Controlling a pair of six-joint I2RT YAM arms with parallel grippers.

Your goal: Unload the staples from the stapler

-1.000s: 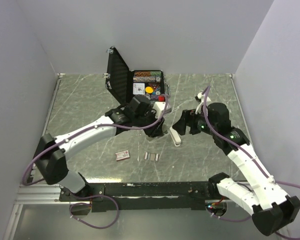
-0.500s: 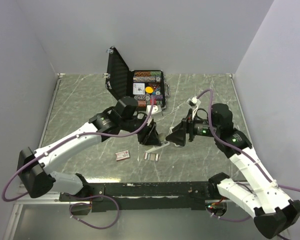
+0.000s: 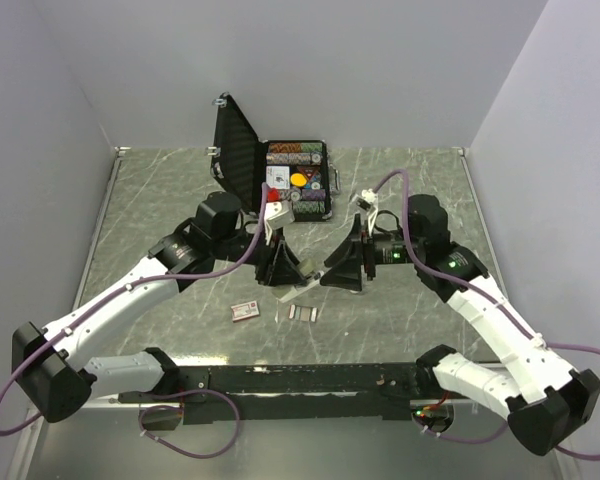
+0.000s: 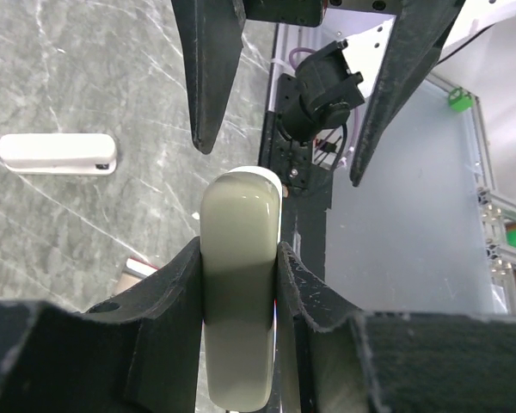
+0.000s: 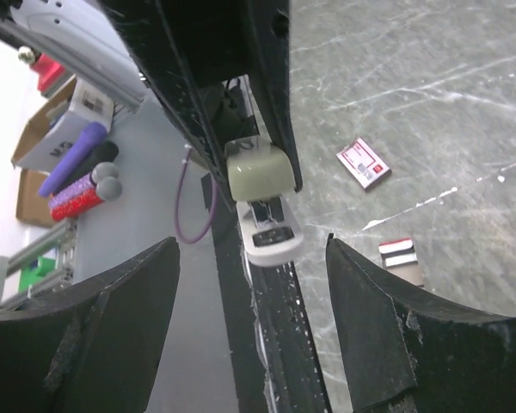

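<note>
Staples [image 3: 303,312]: we record a few short silvery strips lying flat on the table [image 3: 160,200], below the gap between the two pincers and a little to the base side of both, touched by neither. We cannot tell whether more strips sit inside the stapler, because the open channel in the right wrist view is too dark and small to read. Stapler [image 5: 262,206]: it is carried between the pincers, apparently clear of the table, with a pale grey-green top cover over a white lower body. Left pincer [image 4: 238,258]: clamped on the top cover, one finger on each flank, with the cover's rounded end projecting past its fingertips toward the right pincer. Right pincer [image 5: 251,248]: its fingers stand well apart and hold nothing, set to either side of that projecting end without touching it. Red-and-white flat box [image 3: 245,310]: on the table, below the left pincer on its outer side, near the staples but apart from them. White oblong piece [image 4: 56,153]: flat on the table, off to one side of the left pincer; we cannot say what it belongs to. Open case [image 3: 280,170]: beyond both pincers. Step in hand, as we judge it: the unloading is partly done, and the left pincer steadies the stapler while the right lines up on its free end. The next move calls for the right pincer to close squarely on the white lower body rather than the cover. The left pincer's grip must stay firm, so that any remaining strips can be worked out over the table.
</note>
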